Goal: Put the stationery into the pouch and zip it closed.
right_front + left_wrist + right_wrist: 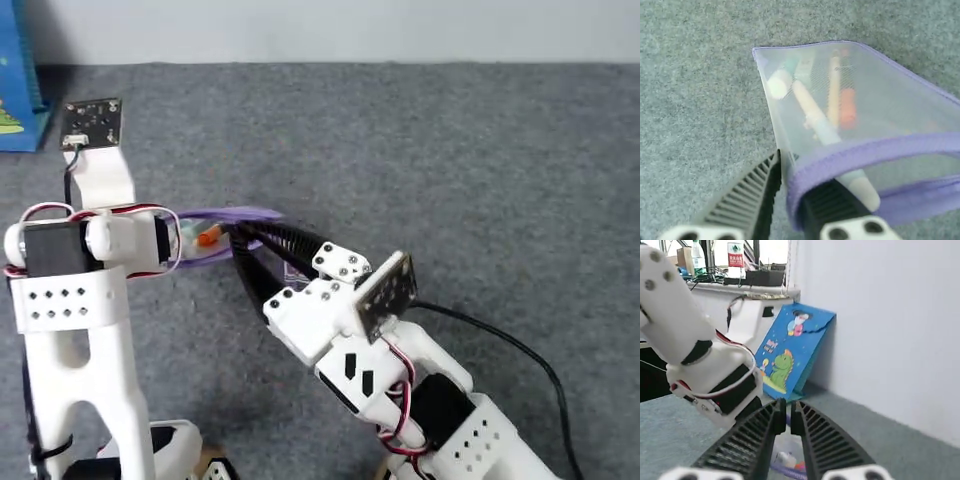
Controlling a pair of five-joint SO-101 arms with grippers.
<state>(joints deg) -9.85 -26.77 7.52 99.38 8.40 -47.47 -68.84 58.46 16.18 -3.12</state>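
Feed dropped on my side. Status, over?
Left end effector clamped on pouch rim. Right end effector shut, by the pouch mouth. Pens inside, mouth open, not zipped. Nothing seen in the way.

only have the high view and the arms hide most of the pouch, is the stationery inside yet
observer: Yes. The left wrist view shows pens lying inside the translucent pouch.
operator: is it zipped
observer: Not at that end. The purple rim gapes there, and one pen's end lies in the opening.
operator: whats holding it
observer: The left gripper is pinched on the pouch wall, right beside the rim.
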